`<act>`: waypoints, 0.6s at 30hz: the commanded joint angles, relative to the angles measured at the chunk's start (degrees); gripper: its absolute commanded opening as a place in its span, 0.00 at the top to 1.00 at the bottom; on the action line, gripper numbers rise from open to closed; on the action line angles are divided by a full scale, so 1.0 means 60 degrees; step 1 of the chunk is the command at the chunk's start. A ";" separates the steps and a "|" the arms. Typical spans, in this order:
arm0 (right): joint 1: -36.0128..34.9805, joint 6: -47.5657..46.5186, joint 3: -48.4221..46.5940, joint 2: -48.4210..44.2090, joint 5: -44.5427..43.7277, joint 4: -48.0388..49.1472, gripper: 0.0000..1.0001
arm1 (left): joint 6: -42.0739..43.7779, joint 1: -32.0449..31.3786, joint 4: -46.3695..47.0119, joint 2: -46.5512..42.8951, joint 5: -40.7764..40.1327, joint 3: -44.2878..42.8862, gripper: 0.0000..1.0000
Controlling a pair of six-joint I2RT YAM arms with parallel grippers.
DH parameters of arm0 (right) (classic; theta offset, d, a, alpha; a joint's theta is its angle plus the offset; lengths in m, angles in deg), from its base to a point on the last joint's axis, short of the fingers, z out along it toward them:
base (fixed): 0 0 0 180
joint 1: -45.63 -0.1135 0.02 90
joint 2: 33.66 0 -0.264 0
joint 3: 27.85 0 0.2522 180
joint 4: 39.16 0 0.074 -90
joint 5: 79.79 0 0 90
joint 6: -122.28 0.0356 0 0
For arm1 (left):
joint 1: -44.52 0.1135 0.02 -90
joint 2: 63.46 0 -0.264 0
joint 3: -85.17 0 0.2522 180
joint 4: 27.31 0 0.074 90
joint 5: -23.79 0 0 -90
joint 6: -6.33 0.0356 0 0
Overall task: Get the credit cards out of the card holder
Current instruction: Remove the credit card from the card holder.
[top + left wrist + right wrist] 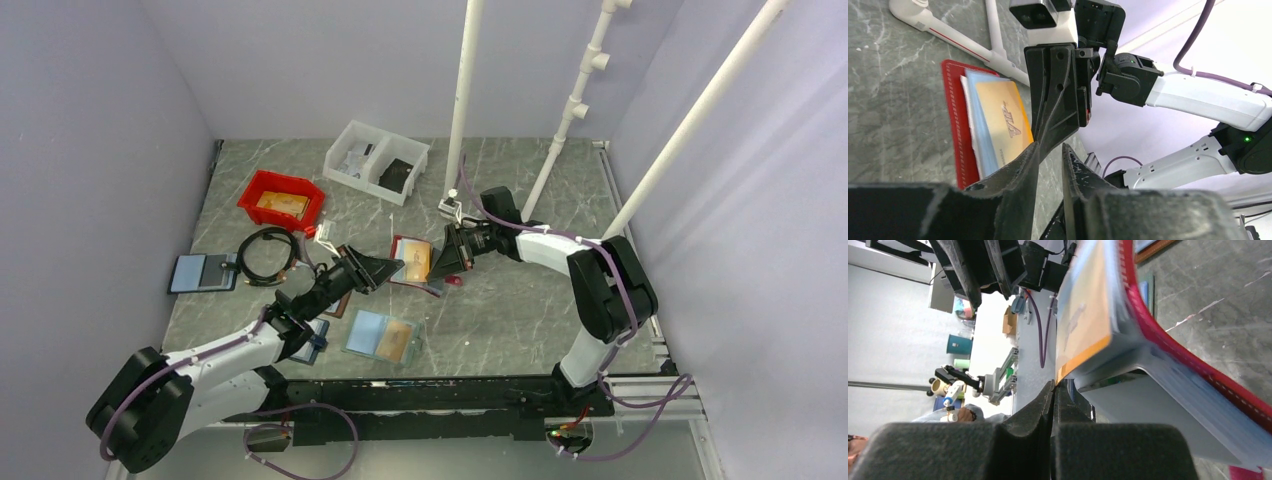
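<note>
Right hand closed beside the credit cards, left hand slightly parted

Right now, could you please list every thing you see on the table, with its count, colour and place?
card holder: 1, red edge, table centre, between the arms
cards: at least 2, orange over pale blue, in the card holder
tab: 1, pink-red, just right of the card holder
teal holder: 1, teal with an orange card, near centre
brown holder: 1, brown, partly under the left arm
grey holder: 1, blue-grey, left edge
cable: 1, black, coiled, left
red bin: 1, red, far left
white bin: 1, two compartments, far centre
poles: 3, white, far side
left arm: 1, jaws open beside the card holder
right arm: 1, jaws shut at the card holder's edge
</note>
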 commanded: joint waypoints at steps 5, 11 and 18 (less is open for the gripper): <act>0.0012 -0.0868 -0.0546 0.0084 0.0129 -0.0678 1.00 | -0.0014 0.0350 0.0225 0.0220 0.0428 -0.0025 0.75; 0.0006 -0.2152 -0.1031 0.0617 -0.0693 -0.2307 1.00 | 0.0168 0.0535 -0.0957 -0.0148 0.0177 0.0056 0.65; -0.0063 -0.2914 -0.1316 0.0871 -0.2579 -0.3331 1.00 | 0.0291 0.0578 -0.1572 -0.0135 -0.0044 0.0245 0.46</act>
